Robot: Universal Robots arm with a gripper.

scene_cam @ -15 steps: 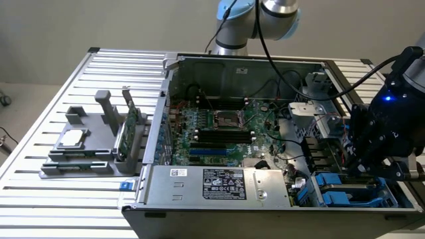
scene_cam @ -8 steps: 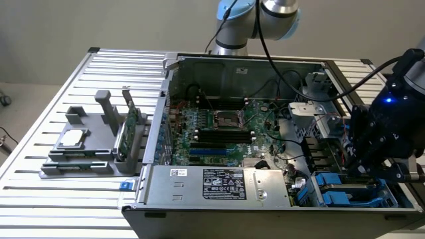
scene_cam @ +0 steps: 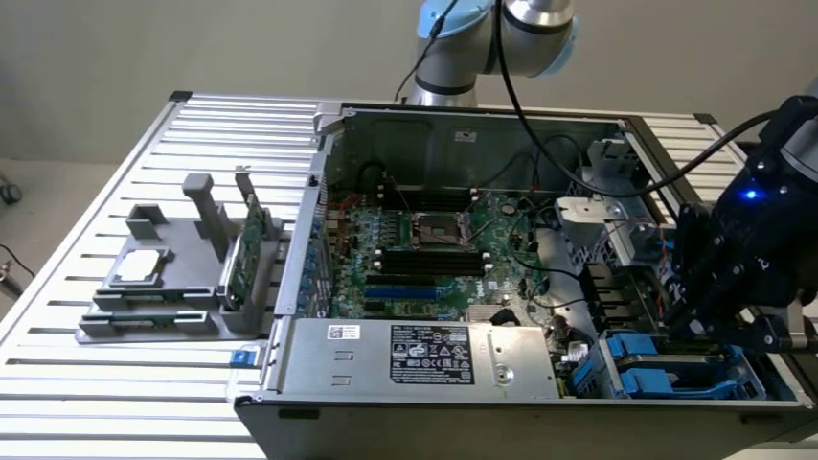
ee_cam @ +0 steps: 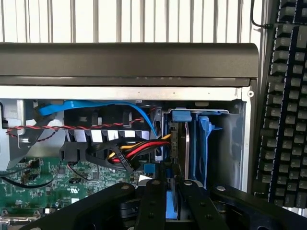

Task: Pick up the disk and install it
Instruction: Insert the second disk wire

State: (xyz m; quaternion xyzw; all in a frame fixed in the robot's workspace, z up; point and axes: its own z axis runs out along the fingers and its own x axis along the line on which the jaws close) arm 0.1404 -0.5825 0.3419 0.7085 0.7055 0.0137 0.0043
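The disk (ee_cam: 186, 143) stands on edge in the drive bay at the corner of the open computer case, a thin silver-grey slab between bright blue carrier rails (ee_cam: 204, 136). My gripper (ee_cam: 171, 203) is right over it, its black fingers (ee_cam: 153, 206) drawn close with blue carrier plastic between them. In the exterior view my gripper (scene_cam: 710, 331) hangs over the bay at the case's front corner, on the exterior view's right, and blue carrier plastic (scene_cam: 646, 369) shows in the bay beneath it.
Red, yellow and black power cables (ee_cam: 134, 151) and a blue data cable (ee_cam: 96, 106) run beside the bay. The motherboard (scene_cam: 435, 249) and power supply (scene_cam: 422, 355) fill the case. A keyboard (ee_cam: 285, 120) lies outside it. A grey fixture (scene_cam: 153, 287) holds a chip and a green card (scene_cam: 249, 251).
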